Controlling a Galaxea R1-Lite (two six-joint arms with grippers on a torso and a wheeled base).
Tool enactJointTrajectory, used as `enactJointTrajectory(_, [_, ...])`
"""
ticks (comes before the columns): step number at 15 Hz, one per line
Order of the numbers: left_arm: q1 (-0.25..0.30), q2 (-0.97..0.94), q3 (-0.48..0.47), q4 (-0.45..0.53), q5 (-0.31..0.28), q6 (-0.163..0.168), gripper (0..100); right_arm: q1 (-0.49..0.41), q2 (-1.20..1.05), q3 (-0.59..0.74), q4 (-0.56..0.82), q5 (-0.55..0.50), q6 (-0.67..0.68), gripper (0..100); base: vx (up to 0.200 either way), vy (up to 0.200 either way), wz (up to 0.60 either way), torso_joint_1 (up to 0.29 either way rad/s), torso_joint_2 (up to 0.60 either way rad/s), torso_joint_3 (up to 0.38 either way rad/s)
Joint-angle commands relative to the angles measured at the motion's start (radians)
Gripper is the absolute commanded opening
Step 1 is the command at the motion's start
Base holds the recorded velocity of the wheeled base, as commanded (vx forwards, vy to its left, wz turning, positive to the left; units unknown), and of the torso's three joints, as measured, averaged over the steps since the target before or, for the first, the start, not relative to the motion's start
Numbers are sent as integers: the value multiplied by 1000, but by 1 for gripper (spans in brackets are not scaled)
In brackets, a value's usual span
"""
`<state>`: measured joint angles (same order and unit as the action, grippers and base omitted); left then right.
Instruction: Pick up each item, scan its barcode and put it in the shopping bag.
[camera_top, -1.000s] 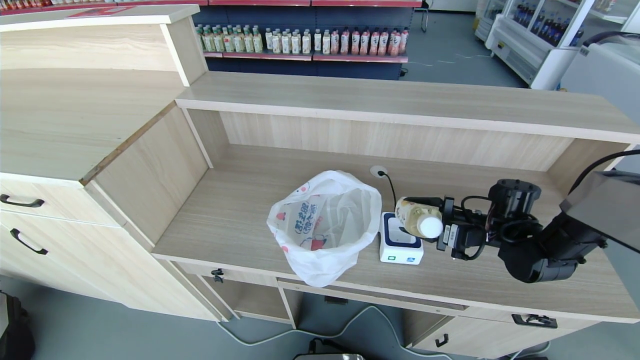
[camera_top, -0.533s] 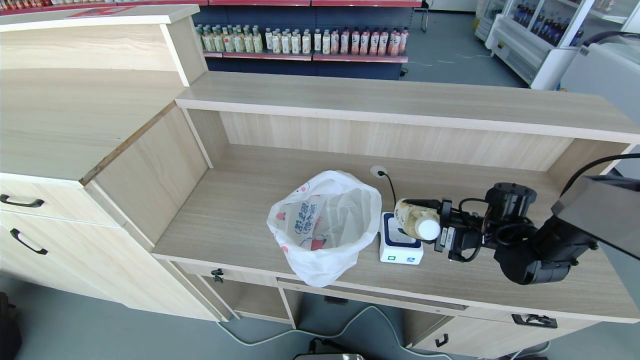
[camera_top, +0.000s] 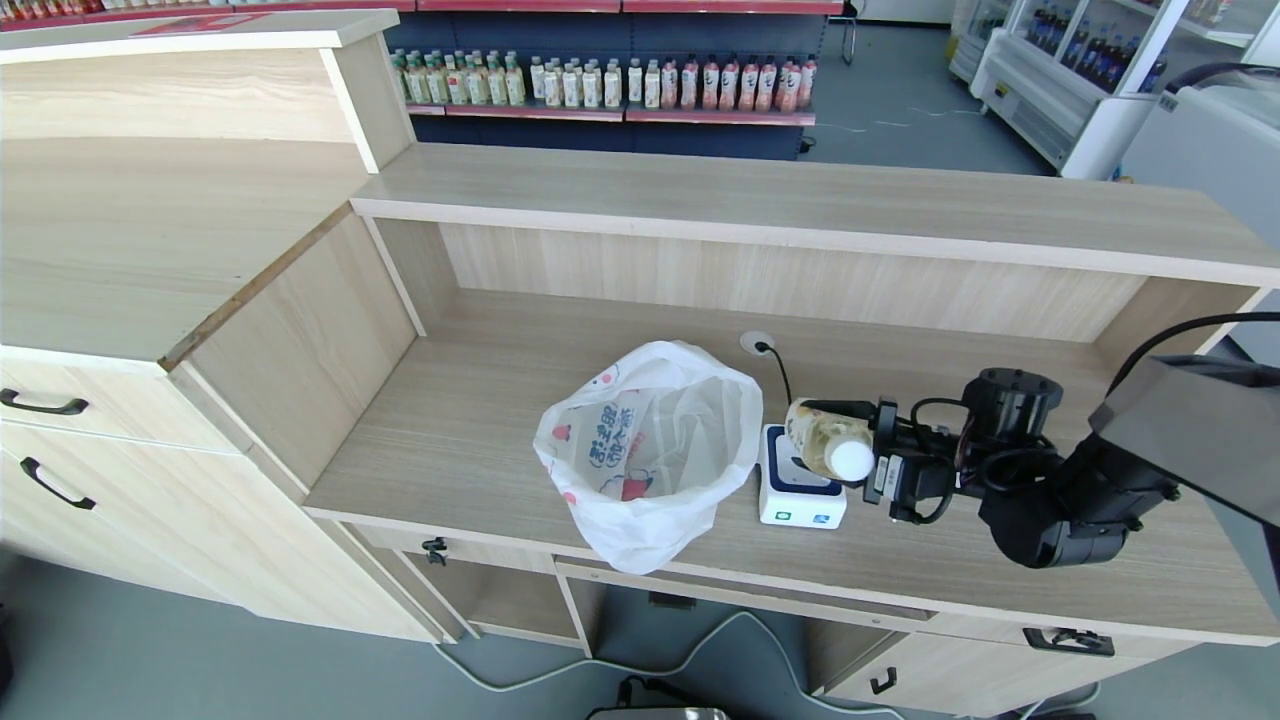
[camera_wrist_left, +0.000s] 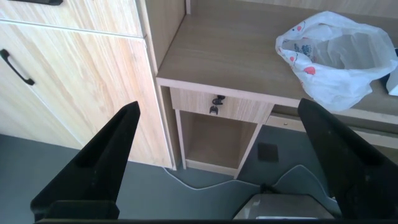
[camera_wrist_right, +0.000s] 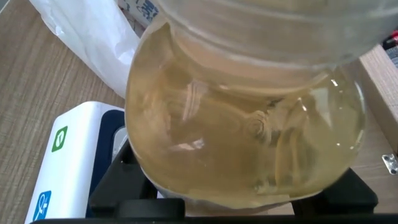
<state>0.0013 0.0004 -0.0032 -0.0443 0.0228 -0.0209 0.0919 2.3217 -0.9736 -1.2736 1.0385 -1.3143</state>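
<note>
My right gripper (camera_top: 845, 440) is shut on a bottle of pale yellow drink (camera_top: 828, 444) with a white cap, held on its side just above the white barcode scanner (camera_top: 797, 492) on the counter. In the right wrist view the bottle (camera_wrist_right: 249, 118) looms large, with the scanner (camera_wrist_right: 68, 162) beneath it. The white shopping bag (camera_top: 650, 450) stands open just left of the scanner, and its mouth shows in the left wrist view (camera_wrist_left: 339, 53). My left gripper (camera_wrist_left: 217, 162) hangs open above counter level, in front of the drawers, with nothing between its fingers.
A black cable runs from a socket (camera_top: 757, 343) in the counter to the scanner. The counter has a raised back ledge (camera_top: 800, 215) and a tall side cabinet (camera_top: 150, 220) on the left. Store shelves with bottles (camera_top: 600, 80) stand behind.
My right arm has lowered the bottle slightly, still over the scanner. The bag and scanner have not moved.
</note>
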Motion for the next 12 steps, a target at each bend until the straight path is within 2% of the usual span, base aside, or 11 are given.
enactJointTrajectory(1, [0,0,0,0,0,-1,100,9,18,-13,2,0,0,0,0,0,0,0,0,0])
enactJointTrajectory(9, [0,0,0,0,0,-1,100,19,36,-22,2,-2,4,0,0,0,0,0,0,0])
enactJointTrajectory(11, [0,0,0,0,0,-1,100,15,21,-27,3,0,38,0,0,0,0,0,0,0])
enactJointTrajectory(12, [0,0,0,0,0,-1,100,-12,-50,-34,2,-2,141,0,0,0,0,0,0,0])
